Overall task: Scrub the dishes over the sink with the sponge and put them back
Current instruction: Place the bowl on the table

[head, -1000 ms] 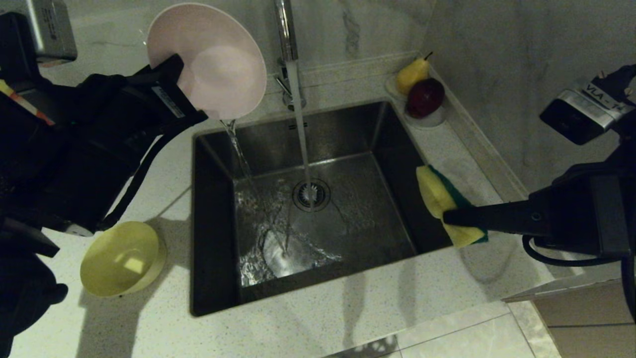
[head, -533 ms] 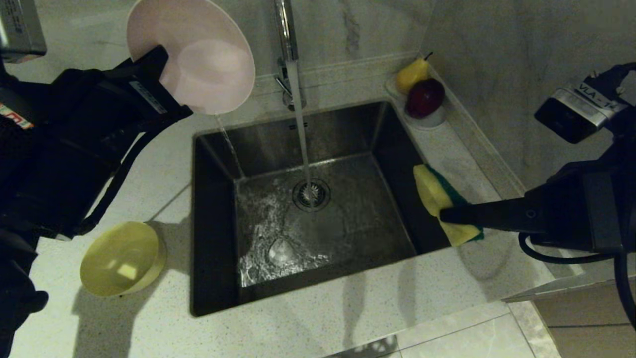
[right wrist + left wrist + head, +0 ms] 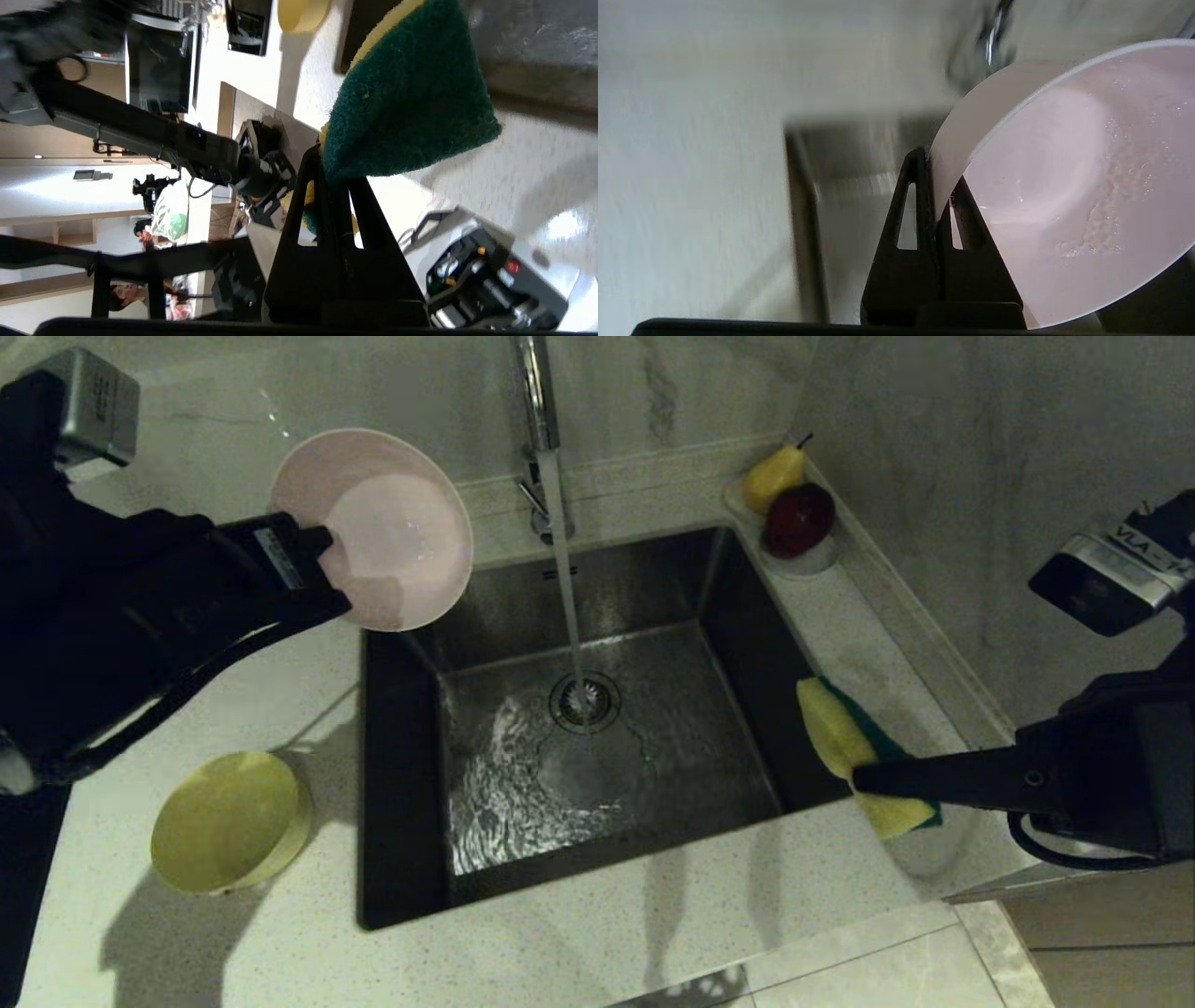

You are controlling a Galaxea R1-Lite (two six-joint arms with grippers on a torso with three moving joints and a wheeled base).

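Note:
My left gripper (image 3: 322, 565) is shut on the rim of the pale pink bowl (image 3: 383, 532), holding it in the air over the sink's back left corner, its hollow nearly level. In the left wrist view the jaws (image 3: 941, 186) pinch the pink bowl's (image 3: 1064, 186) wall, and suds cling inside. My right gripper (image 3: 864, 775) is shut on the sponge (image 3: 840, 737), yellow foam with a green face (image 3: 411, 93), held above the sink's (image 3: 411, 887) right rim. A yellow bowl (image 3: 229, 821) sits on the counter left of the sink.
Water runs from the chrome tap (image 3: 537, 392) onto the drain strainer (image 3: 585, 702). A white saucer (image 3: 817, 558) with a pear (image 3: 775, 474) and a dark red apple (image 3: 800, 518) stands at the back right corner. A wall rises on the right.
My left arm has lowered the pink bowl and rolled it from tipped on edge to nearly level; the water pouring from it has stopped. My right gripper with the sponge has shifted slightly right.

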